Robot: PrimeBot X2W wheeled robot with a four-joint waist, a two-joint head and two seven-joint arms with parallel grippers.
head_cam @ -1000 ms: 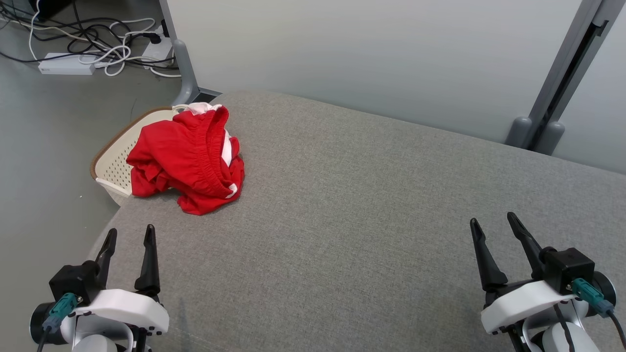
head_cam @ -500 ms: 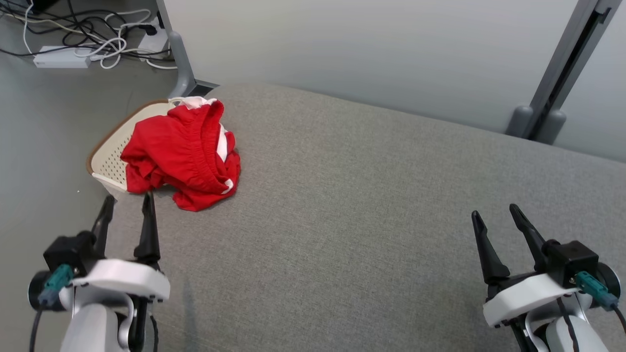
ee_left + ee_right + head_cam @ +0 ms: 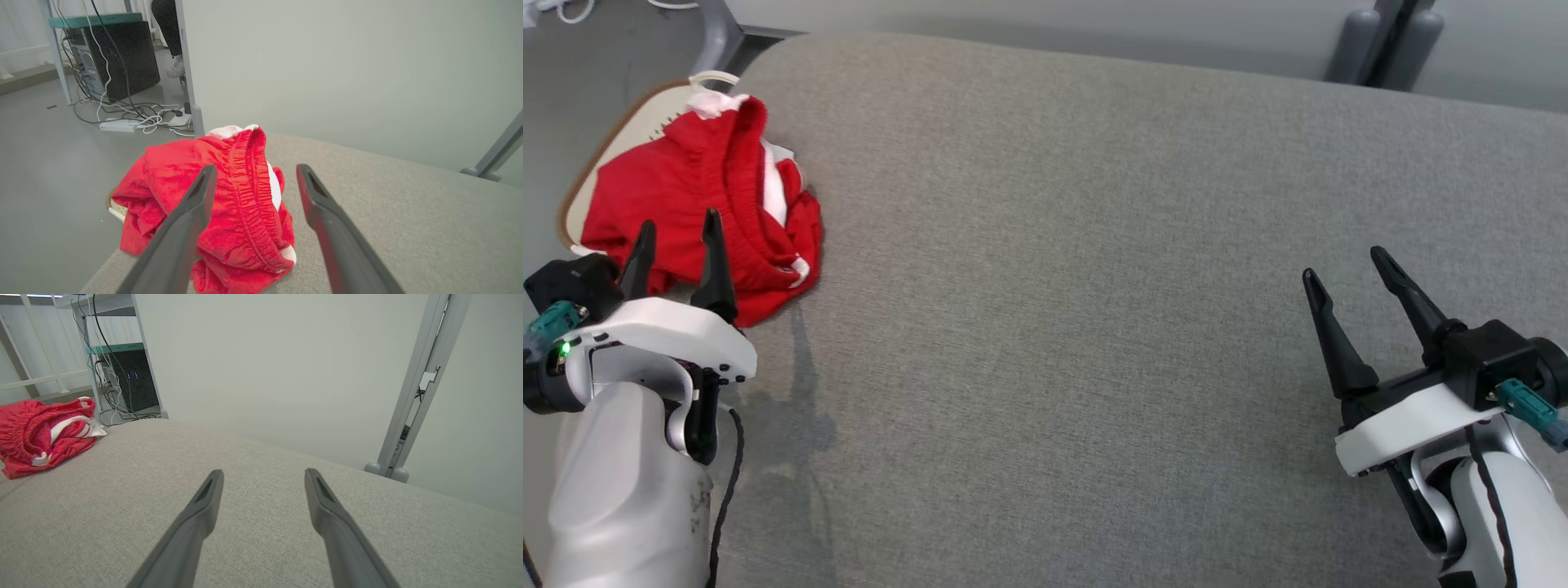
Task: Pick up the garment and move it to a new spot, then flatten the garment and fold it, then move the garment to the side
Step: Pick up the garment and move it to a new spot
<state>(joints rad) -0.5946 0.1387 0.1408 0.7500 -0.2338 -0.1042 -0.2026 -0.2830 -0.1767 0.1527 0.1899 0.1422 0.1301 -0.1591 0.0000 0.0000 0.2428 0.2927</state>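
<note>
Our left claw (image 3: pixel 679 220) stands wide open and holds nothing. Its two dark fingers point at the garment (image 3: pixel 666 180) from the near side, and in the left wrist view the gathered waistband runs up between them. We judge the step in hand to be the first pick. To do it well, we should bring the fingers down astride the thick elastic ridge rather than a loose flap. We then close on several layers at once and lift straight up, so the part draped over the basket (image 3: pixel 621 143) comes free without dragging it.

Our right claw (image 3: pixel 1342 263) is equally wide open and empty. It sits at 4 o'clock over bare table (image 3: pixel 1054 245), well apart from the cloth.

The garment lies crumpled at 10 o'clock, partly on the table's corner and partly over the basket. It is soft red fabric with a ruched band and white trim. The basket is cream plastic, perforated and brown-rimmed. The table's cover is a coarse grey weave, rounded at the edges and likely to grip cloth.
</note>
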